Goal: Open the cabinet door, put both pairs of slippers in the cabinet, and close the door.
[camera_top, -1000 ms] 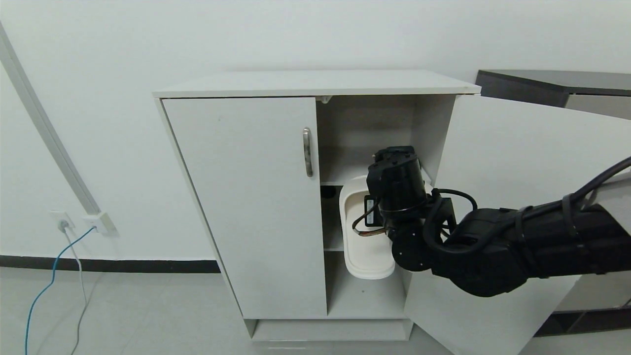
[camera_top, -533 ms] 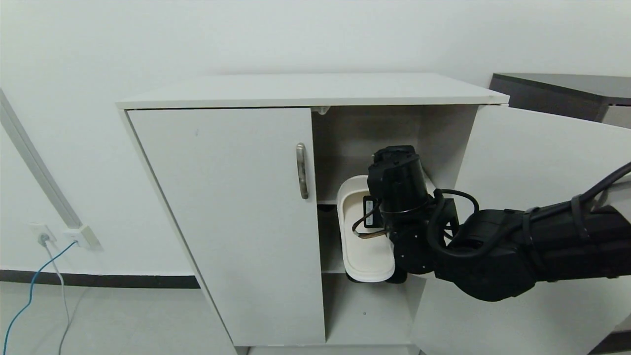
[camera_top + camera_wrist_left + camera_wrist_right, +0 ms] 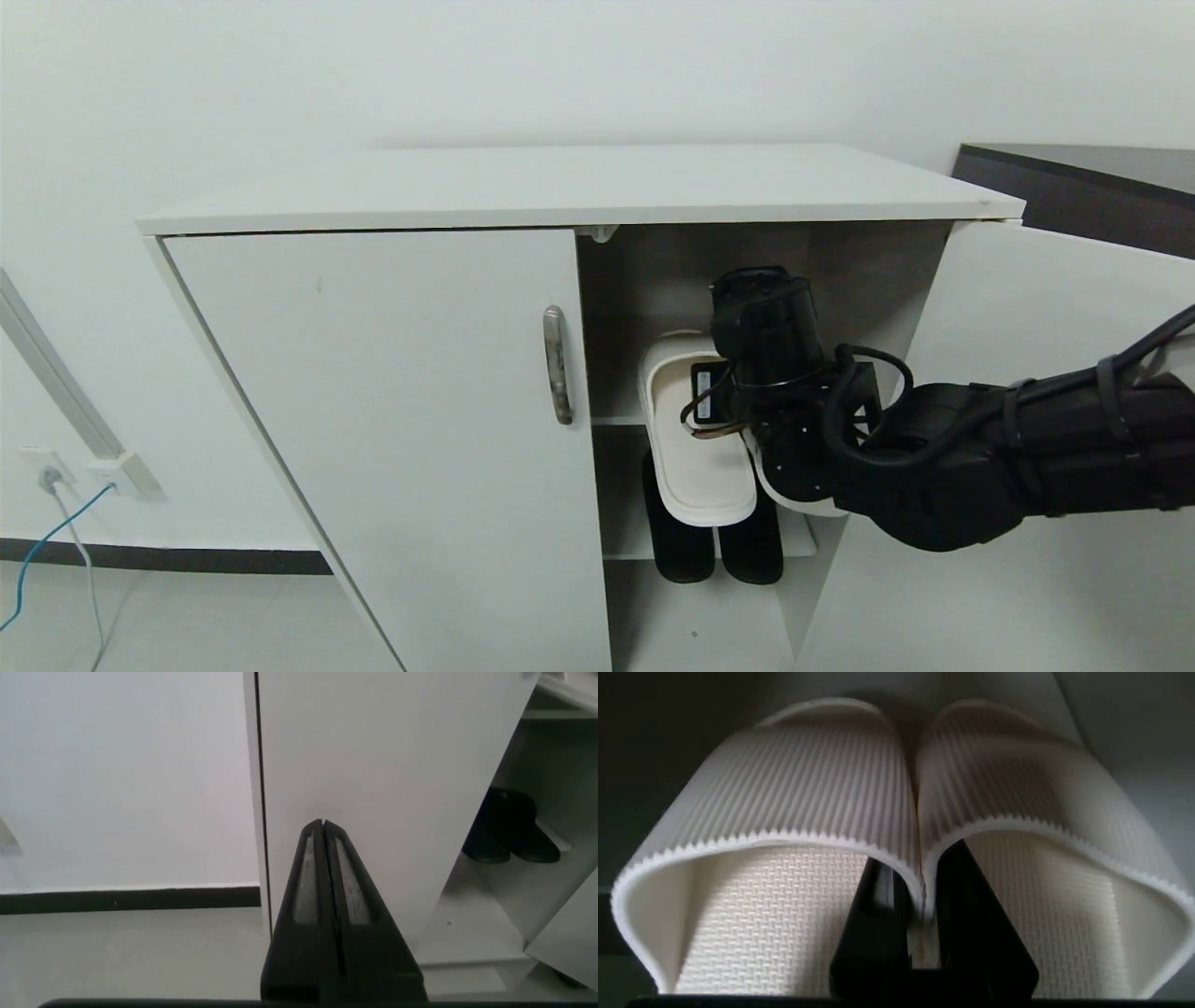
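The cabinet [image 3: 579, 187] stands with its left door [image 3: 373, 401] closed and its right door [image 3: 1027, 308] swung wide, cut off at the picture's edge. The right gripper [image 3: 920, 910] has its jaws clenched on the touching inner edges of the white slippers [image 3: 695, 457], held in the opening in front of the upper shelf. The arm's wrist hides most of the second slipper. Below them the black slippers [image 3: 681, 551] lie on a shelf, their front halves covered by the white pair. The left gripper [image 3: 323, 831], jaws pressed together on nothing, hangs before the closed door.
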Tool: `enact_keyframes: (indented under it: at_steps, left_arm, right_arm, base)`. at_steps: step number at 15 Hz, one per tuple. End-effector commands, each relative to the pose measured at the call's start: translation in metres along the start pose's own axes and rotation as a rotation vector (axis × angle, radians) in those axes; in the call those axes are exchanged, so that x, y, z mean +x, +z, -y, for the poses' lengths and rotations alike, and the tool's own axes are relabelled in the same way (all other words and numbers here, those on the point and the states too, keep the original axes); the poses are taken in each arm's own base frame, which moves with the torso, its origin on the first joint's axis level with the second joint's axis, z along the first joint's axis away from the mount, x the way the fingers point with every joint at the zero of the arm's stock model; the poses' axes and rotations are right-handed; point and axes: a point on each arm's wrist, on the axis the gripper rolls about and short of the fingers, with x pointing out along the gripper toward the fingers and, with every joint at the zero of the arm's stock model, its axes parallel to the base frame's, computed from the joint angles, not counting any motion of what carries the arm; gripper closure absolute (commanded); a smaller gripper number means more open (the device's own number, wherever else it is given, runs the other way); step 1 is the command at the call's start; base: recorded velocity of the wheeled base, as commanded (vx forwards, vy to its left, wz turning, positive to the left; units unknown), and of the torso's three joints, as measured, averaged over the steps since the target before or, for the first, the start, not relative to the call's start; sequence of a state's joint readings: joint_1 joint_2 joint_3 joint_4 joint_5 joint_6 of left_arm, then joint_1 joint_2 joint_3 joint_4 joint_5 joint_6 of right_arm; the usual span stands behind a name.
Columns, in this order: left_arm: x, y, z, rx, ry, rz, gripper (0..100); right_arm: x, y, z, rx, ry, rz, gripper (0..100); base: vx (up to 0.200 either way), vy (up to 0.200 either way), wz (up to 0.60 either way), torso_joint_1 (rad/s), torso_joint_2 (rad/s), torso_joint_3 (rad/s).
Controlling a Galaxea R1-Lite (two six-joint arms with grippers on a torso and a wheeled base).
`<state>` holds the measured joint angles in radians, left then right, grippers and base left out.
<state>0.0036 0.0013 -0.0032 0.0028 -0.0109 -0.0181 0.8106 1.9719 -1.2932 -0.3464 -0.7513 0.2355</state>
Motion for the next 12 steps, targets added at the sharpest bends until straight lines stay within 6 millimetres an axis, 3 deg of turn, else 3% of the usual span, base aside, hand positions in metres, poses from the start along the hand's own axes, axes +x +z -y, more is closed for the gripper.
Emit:
enact_keyframes:
  at_steps: [1, 4, 7, 12]
  left_arm:
    - [0.000, 0.000, 0.000, 0.000, -0.002, -0.001, 100]
    - [0.000, 0.000, 0.000, 0.000, 0.000, -0.001, 100]
    - [0.000, 0.000, 0.000, -0.002, 0.006, -0.001, 100]
    - [0.000, 0.000, 0.000, -0.002, 0.010, 0.000, 100]
  right_arm:
    - [0.011, 0.003, 0.000, 0.003, -0.011, 0.000, 100]
    - [0.027, 0.009, 0.000, -0.023, 0.008, -0.061, 100]
    - [0.054, 0.018, -0.001, 0.008, -0.002, -0.049, 100]
    - [0.079, 0.024, -0.004, 0.029, -0.022, -0.026, 100]
  base:
    - [0.000, 0.000, 0.00, 0.000, 0.00, 0.000]
    - [0.000, 0.000, 0.00, 0.000, 0.00, 0.000]
    - [0.000, 0.000, 0.00, 0.000, 0.00, 0.000]
    - [0.000, 0.000, 0.00, 0.000, 0.00, 0.000]
